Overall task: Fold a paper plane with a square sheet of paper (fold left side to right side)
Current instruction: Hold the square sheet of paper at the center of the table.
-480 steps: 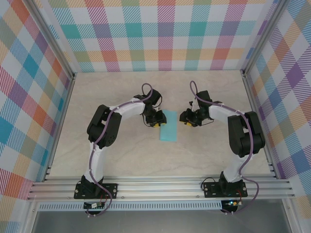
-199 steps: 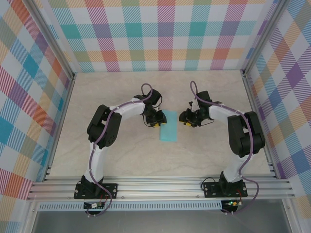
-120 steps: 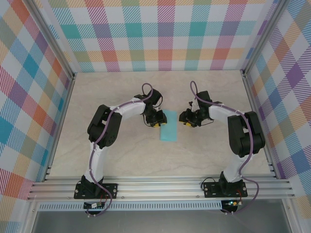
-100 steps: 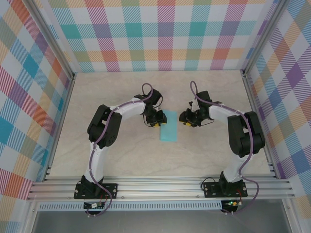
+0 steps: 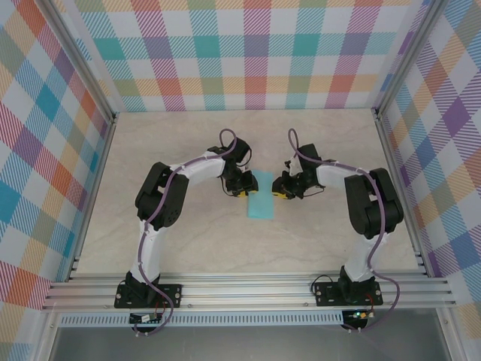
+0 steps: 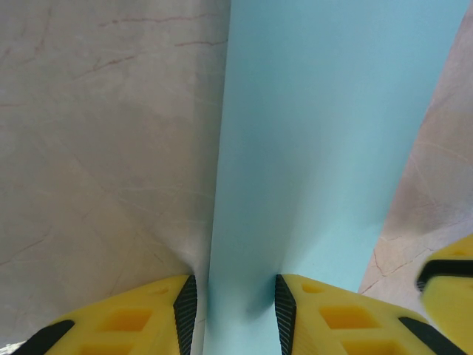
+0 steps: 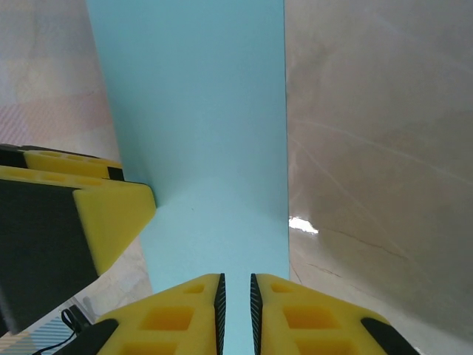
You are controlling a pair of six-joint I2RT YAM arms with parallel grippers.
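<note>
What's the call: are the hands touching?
Apart. Right wrist view shows paper and table between the right hand and a finger of the left hand.

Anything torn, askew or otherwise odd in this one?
Nothing stands out. The paper lies flat on the table as a clean narrow strip, with no tears or crumples visible. The left gripper and right gripper sit about halfway along it, one on each side.

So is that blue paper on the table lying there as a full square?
No, seen from above the blue paper is a narrow rectangle, clearly longer than it is wide.
</note>
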